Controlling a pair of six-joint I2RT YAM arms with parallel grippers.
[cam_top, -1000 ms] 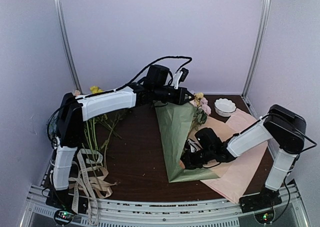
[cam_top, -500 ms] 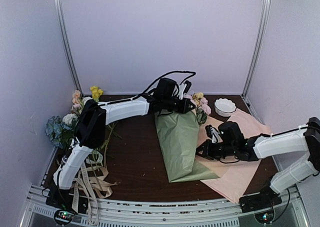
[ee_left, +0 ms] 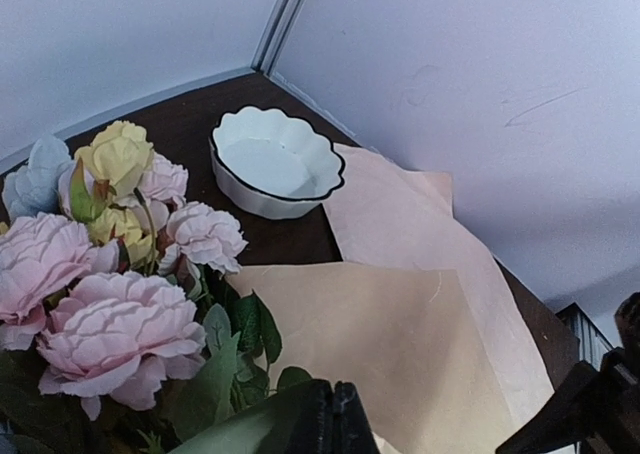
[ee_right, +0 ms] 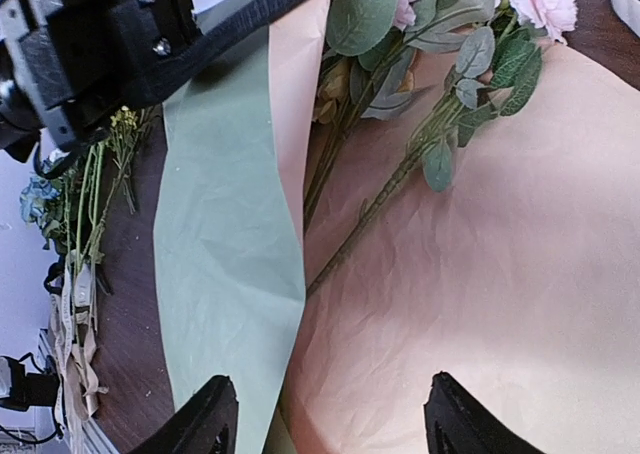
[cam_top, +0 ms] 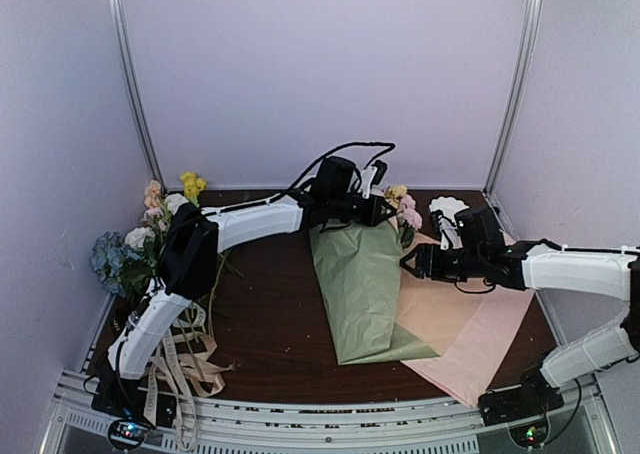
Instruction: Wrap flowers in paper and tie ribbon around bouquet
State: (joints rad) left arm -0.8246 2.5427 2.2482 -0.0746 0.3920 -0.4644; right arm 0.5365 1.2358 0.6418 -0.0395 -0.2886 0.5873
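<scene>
Judging by how things lie, the wrapping is partly done and the tying has not begun. The left end effector [ee_left: 330, 419] is clamped tight on the far edge of the large thin olive-green paper sheet with a peach-tan reverse [cam_top: 355, 284]. One flap of that sheet is folded over, green face up, and narrows toward the near side. Just right of this end effector, thin green-stemmed artificial flowers with pink and yellow blooms [ee_left: 110, 319] lie on the sheet's peach face, their stems only partly under the flap.

The right end effector [ee_right: 328, 402] hovers with its fingers spread wide and nothing between them. Bare peach paper lies beneath it and the stems run off ahead of it. No closed cone exists yet: the sheet's right-hand part lies flat over a plain pink sheet [cam_top: 490, 344].

The long cream-white ribbon with dark lettering [cam_top: 172, 346] lies in a loose tangle on the worktop, far left of both end effectors and apparently untouched, near more loose flowers [cam_top: 140, 239]. Folding the second side over and tying are left.
</scene>
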